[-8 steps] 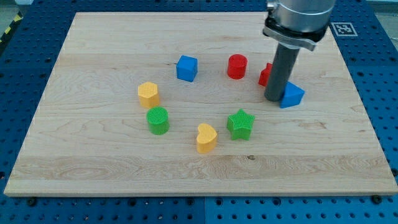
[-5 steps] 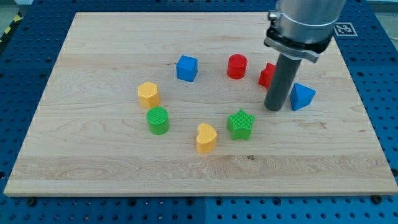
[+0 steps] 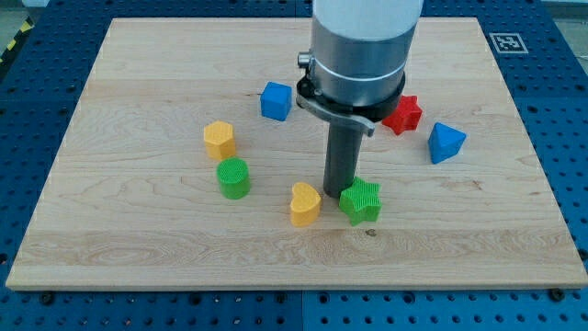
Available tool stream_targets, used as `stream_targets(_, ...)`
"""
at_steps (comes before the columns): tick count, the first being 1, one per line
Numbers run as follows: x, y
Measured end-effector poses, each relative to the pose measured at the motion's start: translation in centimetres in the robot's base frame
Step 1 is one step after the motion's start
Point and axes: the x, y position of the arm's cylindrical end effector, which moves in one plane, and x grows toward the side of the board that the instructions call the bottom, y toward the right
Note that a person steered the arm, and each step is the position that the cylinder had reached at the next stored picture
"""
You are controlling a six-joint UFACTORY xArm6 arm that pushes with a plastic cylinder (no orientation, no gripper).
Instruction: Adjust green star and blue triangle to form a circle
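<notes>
My tip (image 3: 342, 192) rests on the board (image 3: 138, 239), touching the green star (image 3: 360, 201) on its left; no claw fitted. The blue triangle (image 3: 446, 142) lies well apart, far right.

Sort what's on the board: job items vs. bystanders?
Job: green star, with my tip right at its left edge; blue triangle at the view's right.

Bystanders: blue cube, red star, yellow hexagon, green cylinder, yellow heart.

Pale wooden board (image 3: 138, 230) on blue perforated table (image 3: 570, 165) — evenly lit.
</notes>
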Motion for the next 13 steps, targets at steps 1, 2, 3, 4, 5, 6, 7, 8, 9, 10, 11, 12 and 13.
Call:
stream_targets(1, 0.0, -1.0)
stream_targets(2, -0.4, -1.0)
stream_targets(3, -0.3, -1.0)
stream_targets(4, 0.3, -0.5)
stream_targets(5, 0.5, 1.3)
stream_targets(6, 0.5, 4.0)
stream_targets(7, 0.4, 6.9)
stream_targets(8, -0.2, 10.4)
stream_targets(9, -0.3, 14.4)
stream_targets(10, 0.6, 19.4)
stream_targets(11, 3.9, 20.3)
stream_targets(12, 7.4, 17.5)
stream_targets(13, 8.2, 12.3)
